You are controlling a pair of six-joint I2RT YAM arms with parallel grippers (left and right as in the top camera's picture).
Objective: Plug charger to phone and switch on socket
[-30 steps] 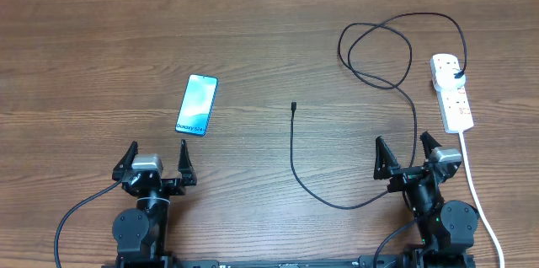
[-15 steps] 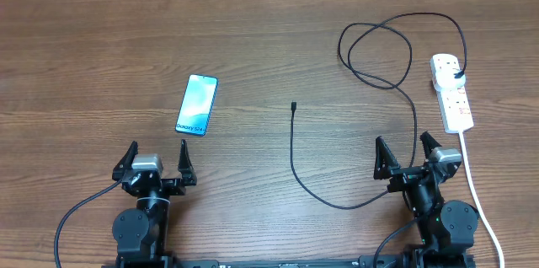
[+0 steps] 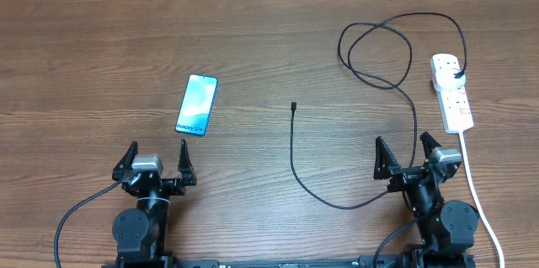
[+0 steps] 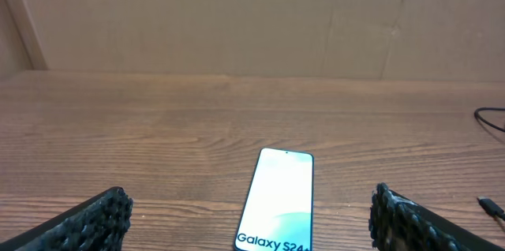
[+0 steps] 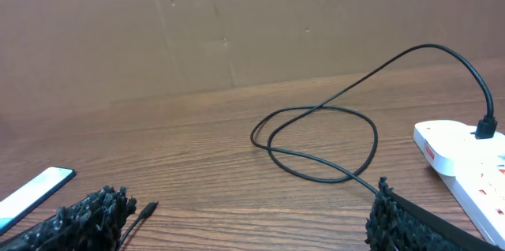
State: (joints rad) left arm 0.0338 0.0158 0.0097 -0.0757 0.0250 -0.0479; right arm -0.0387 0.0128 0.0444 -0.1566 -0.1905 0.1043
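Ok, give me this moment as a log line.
left gripper open, empty | right gripper open, empty | charger in socket, tip loose | phone unplugged

The left arm [image 3: 137, 222] and the right arm [image 3: 444, 217] are sitting folded low, well apart, with the left claw [image 3: 157, 147] and the right claw [image 3: 402, 140] pointing forward and roughly level with each other. Each claw is standing with its jaws spread wide, gripping nothing. In the wrist views the studded black fingers are showing only at the lower corners, one left [image 4: 95, 218] and one right [image 5: 87, 213].
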